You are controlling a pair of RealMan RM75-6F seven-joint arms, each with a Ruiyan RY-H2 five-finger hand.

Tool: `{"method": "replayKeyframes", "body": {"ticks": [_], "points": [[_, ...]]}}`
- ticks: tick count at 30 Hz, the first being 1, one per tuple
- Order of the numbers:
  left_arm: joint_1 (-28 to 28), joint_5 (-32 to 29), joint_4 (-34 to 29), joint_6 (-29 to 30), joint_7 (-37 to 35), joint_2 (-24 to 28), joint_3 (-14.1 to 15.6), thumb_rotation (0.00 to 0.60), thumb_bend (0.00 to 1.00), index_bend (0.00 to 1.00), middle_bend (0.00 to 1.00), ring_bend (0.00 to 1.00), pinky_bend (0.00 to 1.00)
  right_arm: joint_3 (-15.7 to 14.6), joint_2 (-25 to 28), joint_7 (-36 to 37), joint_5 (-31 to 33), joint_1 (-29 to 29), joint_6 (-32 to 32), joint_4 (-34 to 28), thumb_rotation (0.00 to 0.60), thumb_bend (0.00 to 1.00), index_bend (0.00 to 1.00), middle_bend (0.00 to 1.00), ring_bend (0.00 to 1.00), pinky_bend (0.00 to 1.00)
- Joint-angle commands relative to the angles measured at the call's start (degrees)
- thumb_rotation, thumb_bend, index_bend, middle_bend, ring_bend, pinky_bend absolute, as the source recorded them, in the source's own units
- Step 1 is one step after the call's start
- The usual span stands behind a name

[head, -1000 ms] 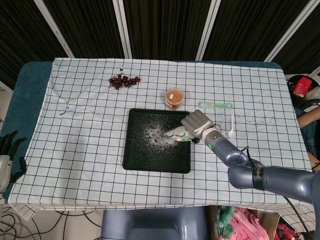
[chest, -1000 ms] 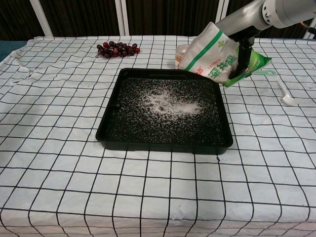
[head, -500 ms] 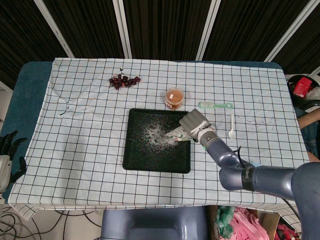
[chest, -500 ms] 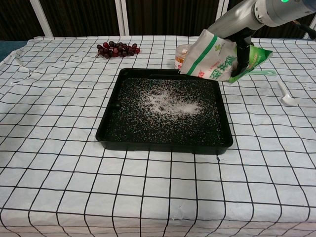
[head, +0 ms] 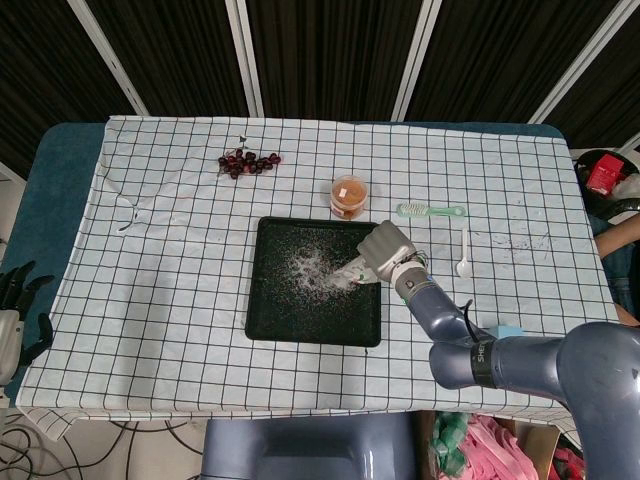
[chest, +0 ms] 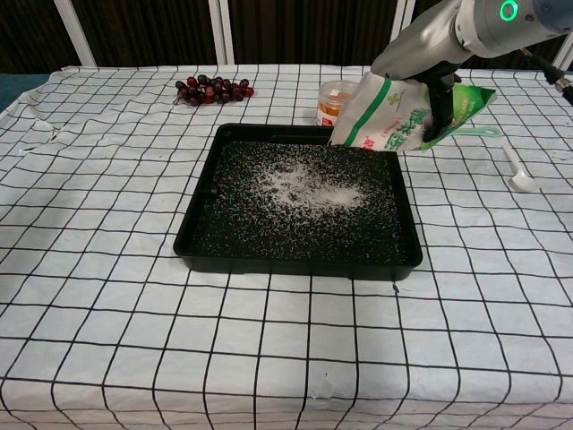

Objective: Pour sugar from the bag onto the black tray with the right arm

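Observation:
The black tray (head: pixel 270 320) (chest: pixel 201 242) lies at the table's middle with a patch of white sugar (head: pixel 310 270) (chest: pixel 304 185) scattered in its far half. My right hand (head: pixel 386 250) (chest: pixel 430 85) grips the white-and-green sugar bag (chest: pixel 387 118) (head: pixel 356 270) over the tray's far right corner, the bag's mouth pointing down toward the tray. My left hand (head: pixel 16 305) hangs off the table's left edge, fingers apart, holding nothing.
A small cup of orange stuff (head: pixel 348 195) (chest: pixel 336 97) stands just behind the tray, close to the bag. Dark grapes (head: pixel 247 162) (chest: pixel 213 89) lie far left. A green brush (head: pixel 430 211) and a white spoon (head: pixel 462 252) (chest: pixel 517 170) lie right of the tray.
My right hand has barely moved, only tipping the bag a little further toward the tray. The sugar patch looks the same.

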Motion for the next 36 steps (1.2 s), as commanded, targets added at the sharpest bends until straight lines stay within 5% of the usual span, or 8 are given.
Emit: {"method": "replayKeyframes", "body": {"ticks": [1, 20, 25, 27, 36], "points": [[-0.01, -0.07, -0.02, -0.05, 0.00, 0.01, -0.01, 0.600, 0.66, 0.20, 0.03, 0.00, 0.00, -0.45, -0.37, -1.24, -0.21, 0.18, 1.14, -0.29, 0.600, 0.45, 0.50, 0.45, 0.57, 0.64], [0.03, -0.08, -0.06, 0.08, -0.07, 0.10, -0.08, 0.600, 0.66, 0.20, 0.03, 0.00, 0.00, 1.41, -1.06, -2.49, -1.40, -1.36, 4.48, -1.05, 0.600, 0.45, 0.51, 0.46, 0.57, 0.64], [0.05, 0.00, -0.07, 0.14, -0.11, 0.13, -0.07, 0.600, 0.66, 0.20, 0.03, 0.00, 0.00, 7.29, 0.02, 9.36, -3.41, -6.36, 2.05, -1.20, 0.600, 0.45, 0.51, 0.46, 0.57, 0.64], [0.03, -0.08, -0.05, 0.06, -0.03, 0.11, -0.06, 0.600, 0.66, 0.20, 0.03, 0.00, 0.00, 11.82, 0.40, 19.92, -7.53, -11.52, 0.51, -0.21, 0.600, 0.45, 0.51, 0.46, 0.57, 0.64], [0.09, -0.12, -0.02, 0.17, 0.05, 0.09, -0.09, 0.600, 0.66, 0.20, 0.03, 0.00, 0.00, 18.62, -1.42, 41.27, -24.58, -23.92, -3.52, 5.59, 0.600, 0.45, 0.52, 0.44, 0.56, 0.63]]}}
